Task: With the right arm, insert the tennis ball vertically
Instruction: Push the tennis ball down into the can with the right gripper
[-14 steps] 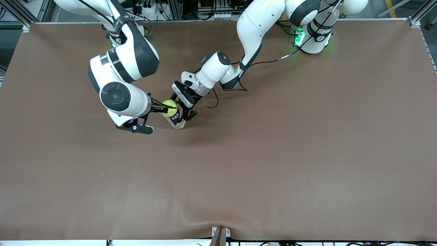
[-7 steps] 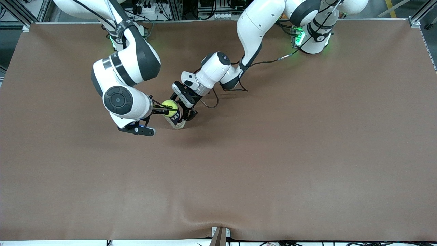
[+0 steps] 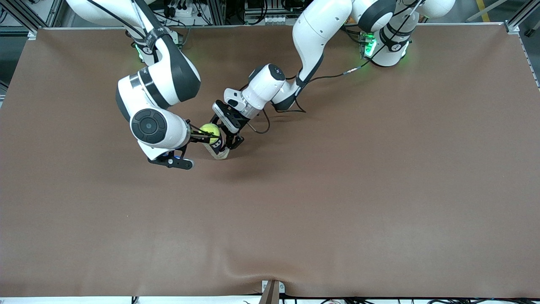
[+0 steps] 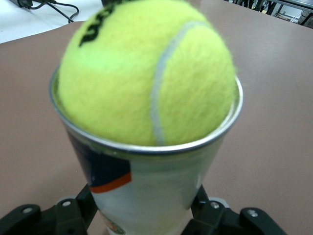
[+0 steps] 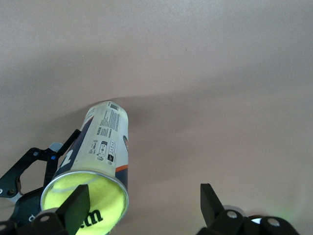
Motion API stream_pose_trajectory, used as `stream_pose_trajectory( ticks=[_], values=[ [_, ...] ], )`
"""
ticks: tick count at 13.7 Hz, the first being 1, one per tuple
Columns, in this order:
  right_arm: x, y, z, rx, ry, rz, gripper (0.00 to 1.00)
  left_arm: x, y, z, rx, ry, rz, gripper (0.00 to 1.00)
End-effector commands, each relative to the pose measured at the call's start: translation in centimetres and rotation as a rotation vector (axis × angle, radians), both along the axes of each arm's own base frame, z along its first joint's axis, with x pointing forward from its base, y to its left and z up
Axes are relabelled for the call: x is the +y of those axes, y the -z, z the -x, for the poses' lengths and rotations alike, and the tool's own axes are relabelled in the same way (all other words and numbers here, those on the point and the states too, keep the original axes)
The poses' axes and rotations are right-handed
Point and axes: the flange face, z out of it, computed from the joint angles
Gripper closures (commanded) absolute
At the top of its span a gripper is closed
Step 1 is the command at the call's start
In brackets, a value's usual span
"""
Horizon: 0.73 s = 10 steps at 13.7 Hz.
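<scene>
A yellow-green tennis ball (image 3: 209, 131) sits in the open mouth of a white tube can (image 3: 218, 150) with a dark blue and orange label. About half of the ball (image 4: 146, 73) stands above the metal rim. The can (image 4: 146, 196) is tilted toward my right gripper, and my left gripper (image 3: 228, 142) holds it around its body. My right gripper (image 3: 206, 135) hovers just over the can's mouth, open. In the right wrist view the ball (image 5: 90, 208) lies beside one of the fingers (image 5: 78, 203), not between the two; the right gripper (image 5: 144, 196) holds nothing.
The brown table mat (image 3: 337, 190) spreads wide on all sides of the can. The right arm's big elbow joint (image 3: 154, 124) hangs close beside the can, toward the right arm's end. A cable (image 3: 259, 124) loops off the left wrist.
The right arm's wrist and elbow have shifted a little toward the can and the front camera. The ball, the can and the left gripper have stayed put.
</scene>
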Motion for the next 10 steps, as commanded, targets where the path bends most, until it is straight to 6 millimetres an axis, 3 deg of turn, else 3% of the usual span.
stream_pose_trajectory(
  ticks=[1,7,10],
  values=[
    [0.5,0.5,0.5,0.002,0.002,0.004,0.0,-0.1,0.4,0.0,0.007,-0.017,0.008,0.23],
    [0.8,0.7,0.7,0.0,-0.005,0.006,0.0,-0.1,0.4,0.0,0.007,-0.017,0.008,0.23],
    [-0.1,-0.5,0.4,0.002,0.0,0.006,0.0,-0.1,0.4,0.0,0.009,-0.02,0.009,0.22]
  ],
)
